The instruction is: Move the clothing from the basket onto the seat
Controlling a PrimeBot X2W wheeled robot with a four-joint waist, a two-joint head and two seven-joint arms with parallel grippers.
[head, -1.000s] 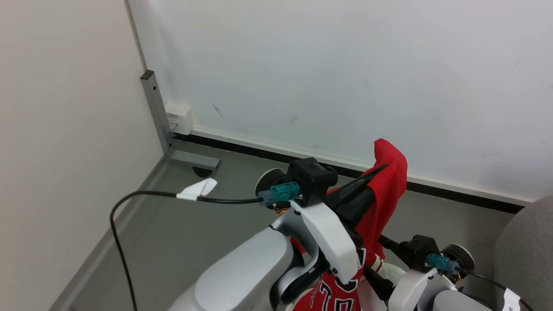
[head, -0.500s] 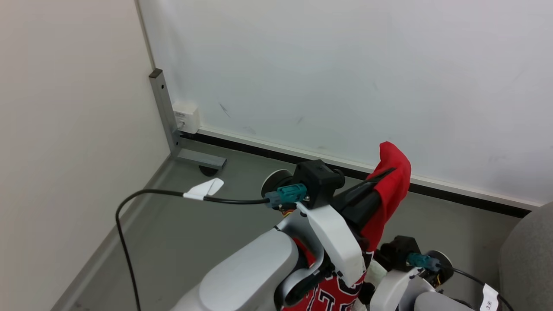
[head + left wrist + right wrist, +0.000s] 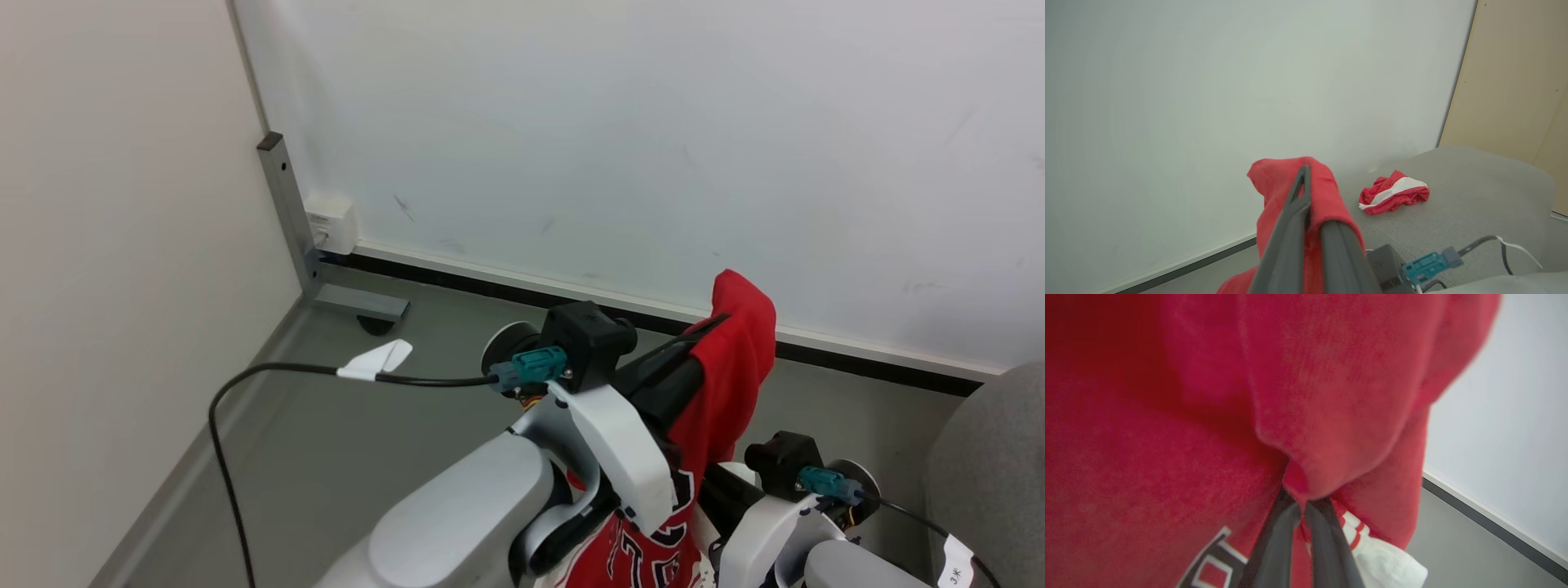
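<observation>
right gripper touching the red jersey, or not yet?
Touching. In the right wrist view, the right gripper is shut and pinches a fold of the red jersey at its tips.

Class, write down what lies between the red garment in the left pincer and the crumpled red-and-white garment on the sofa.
In the left wrist view, only bare grey sofa shows between the held garment in the left pincer and the crumpled garment.

White wall (image 3: 571, 122), grey floor (image 3: 351, 449), metal post (image 3: 289, 212)
</observation>
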